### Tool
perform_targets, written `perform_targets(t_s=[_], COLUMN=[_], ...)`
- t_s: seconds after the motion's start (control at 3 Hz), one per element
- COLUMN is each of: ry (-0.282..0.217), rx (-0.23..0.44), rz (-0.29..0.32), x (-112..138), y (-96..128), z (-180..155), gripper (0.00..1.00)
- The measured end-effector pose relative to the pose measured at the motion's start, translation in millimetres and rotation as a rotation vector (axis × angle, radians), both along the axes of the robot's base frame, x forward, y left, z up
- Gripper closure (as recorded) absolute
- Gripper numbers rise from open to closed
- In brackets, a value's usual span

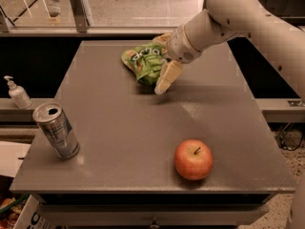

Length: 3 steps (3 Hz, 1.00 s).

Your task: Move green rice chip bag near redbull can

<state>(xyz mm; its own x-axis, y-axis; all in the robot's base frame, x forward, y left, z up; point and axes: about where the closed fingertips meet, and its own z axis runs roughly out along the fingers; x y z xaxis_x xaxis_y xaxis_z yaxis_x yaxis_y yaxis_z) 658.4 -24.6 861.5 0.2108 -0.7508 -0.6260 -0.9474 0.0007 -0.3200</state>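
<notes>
Pincer (163, 66) at green rice chip bag (141, 61), redbull can (56, 130) well apart

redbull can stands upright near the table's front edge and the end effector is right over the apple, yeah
No: the camera view shows the end effector at the green rice chip bag, far from the apple. The redbull can does stand upright near the front edge.

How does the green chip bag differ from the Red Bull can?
The green rice chip bag is crumpled and lies low toward the far side; the redbull can is slim, silver-blue and stands upright near the left front edge. The open end effector is at the bag, away from the can. Both rest on the grey table.
</notes>
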Motion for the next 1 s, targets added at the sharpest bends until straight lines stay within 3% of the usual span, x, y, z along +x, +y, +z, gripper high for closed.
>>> perform_targets(t_s=[0.33, 0.67, 1.0], ry=[0.004, -0.017, -0.022], rx=[0.0, 0.024, 0.017], rz=[0.008, 0.009, -0.019], x=[5.8, -3.4, -23.8], y=[7.1, 6.6, -3.1], z=[-6.8, 8.4, 29.9], gripper=[0.0, 0.18, 0.42])
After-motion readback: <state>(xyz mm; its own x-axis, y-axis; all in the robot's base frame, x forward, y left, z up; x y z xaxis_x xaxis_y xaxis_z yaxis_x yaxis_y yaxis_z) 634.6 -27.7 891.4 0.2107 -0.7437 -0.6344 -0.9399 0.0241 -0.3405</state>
